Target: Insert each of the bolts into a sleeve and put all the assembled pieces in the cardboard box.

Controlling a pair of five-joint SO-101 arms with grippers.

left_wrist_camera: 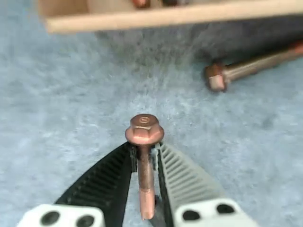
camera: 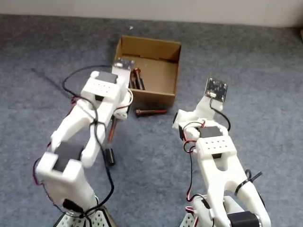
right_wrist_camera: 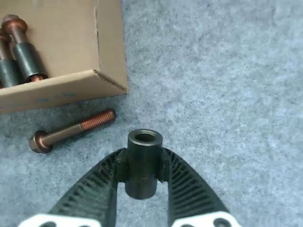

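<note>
Left gripper (left_wrist_camera: 145, 151) holds copper hex bolt (left_wrist_camera: 144, 131), right gripper (right_wrist_camera: 143, 160) dark steel sleeve (right_wrist_camera: 141, 176); brown cardboard box (camera: 163, 78) has two assemblies (right_wrist_camera: 26, 54); spare bolt (camera: 150, 112) at its 6 o'clock.

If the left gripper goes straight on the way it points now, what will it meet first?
Probably the carpet, led by the shank end of the bolt the left gripper holds. The loose bolt lies off that line.

High camera looks down from above; close wrist cameras share the cardboard box (right_wrist_camera: 61, 90).
</note>
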